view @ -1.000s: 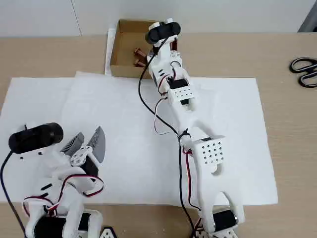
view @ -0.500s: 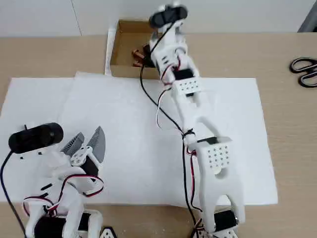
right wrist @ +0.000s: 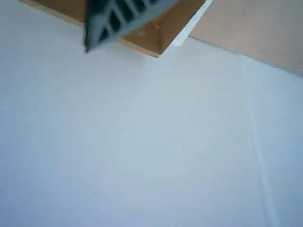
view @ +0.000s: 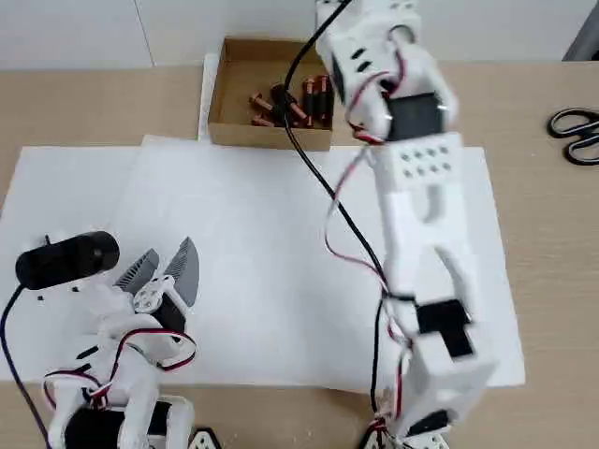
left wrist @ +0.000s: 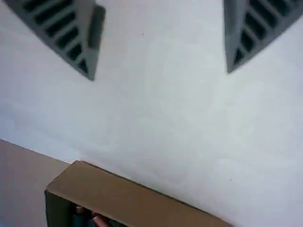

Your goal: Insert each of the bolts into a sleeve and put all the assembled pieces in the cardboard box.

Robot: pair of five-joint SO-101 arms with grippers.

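The cardboard box (view: 217, 94) stands at the far edge of the table, open side up. Several copper-coloured bolt-and-sleeve pieces (view: 292, 101) lie together inside it. My right arm (view: 412, 159) rises high over the white sheet just right of the box, and part of my right gripper (right wrist: 120, 16) hangs above the box's near corner (right wrist: 158, 35). My left gripper (view: 167, 267) rests low at the near left, open and holding nothing. In the left wrist view it (left wrist: 158, 45) spreads wide over the sheet, with the box (left wrist: 128, 201) farther off.
A white foam sheet (view: 253, 234) covers most of the wooden table (view: 94, 103). Black scissors (view: 576, 131) lie at the far right edge. A strip of white paper (view: 207, 79) pokes out along the box's left side.
My right arm has lifted up and drawn back to the right from over the box, uncovering the pieces inside. The left arm has stayed still.
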